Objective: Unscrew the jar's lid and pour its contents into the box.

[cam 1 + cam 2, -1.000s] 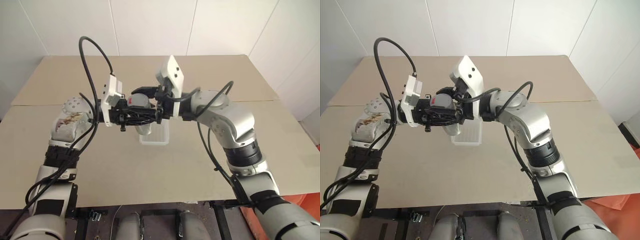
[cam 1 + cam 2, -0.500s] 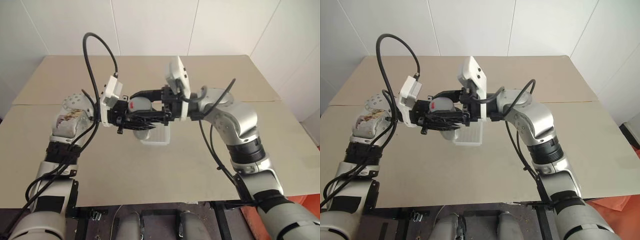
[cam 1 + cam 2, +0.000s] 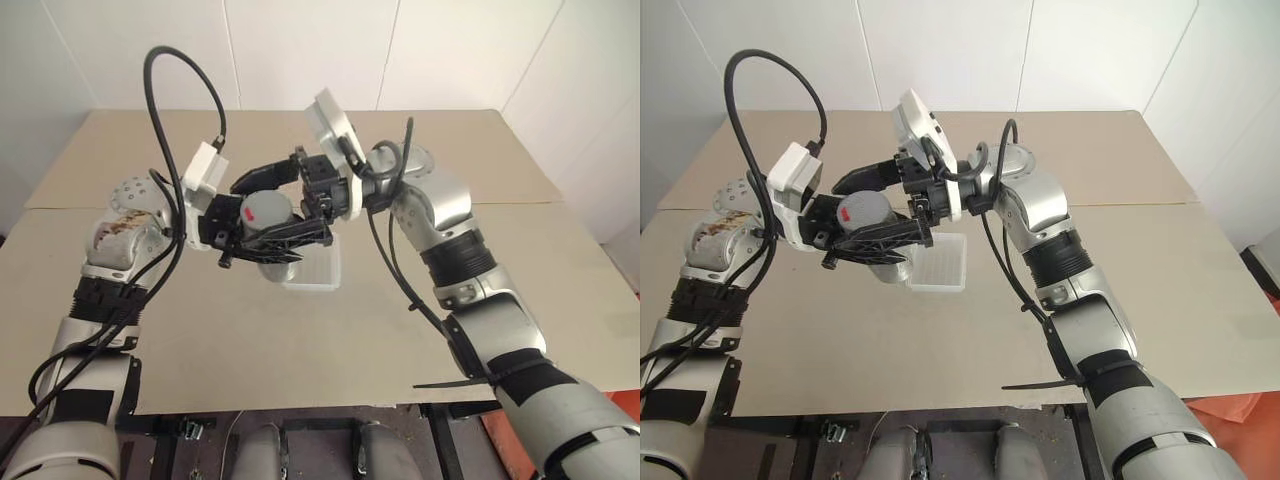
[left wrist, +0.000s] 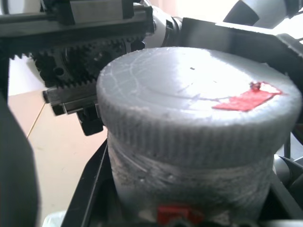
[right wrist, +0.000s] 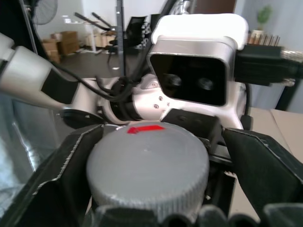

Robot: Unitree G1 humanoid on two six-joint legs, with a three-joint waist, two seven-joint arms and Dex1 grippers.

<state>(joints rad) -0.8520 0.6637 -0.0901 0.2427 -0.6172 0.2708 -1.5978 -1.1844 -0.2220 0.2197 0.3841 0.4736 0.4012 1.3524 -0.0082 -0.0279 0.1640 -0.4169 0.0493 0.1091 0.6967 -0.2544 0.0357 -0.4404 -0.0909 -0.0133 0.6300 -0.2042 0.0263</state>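
Your right pincer (image 3: 290,195), clamped on the lid (image 3: 263,207) half a second ago, now has its fingers spread wide on either side of it, a regrip rather than a removal, I judge. The lid is still on the jar (image 3: 272,258), which your left pincer (image 3: 262,243) holds clamped above the box (image 3: 940,264) at mid-worktop (image 3: 560,280).

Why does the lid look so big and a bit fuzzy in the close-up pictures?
In the left wrist view the lid sits right up against the camera, so it looks huge and its near rim goes soft. In the right wrist view the right claw's fingers blur at the edges. In the left eye view the lid looks small and crisp.
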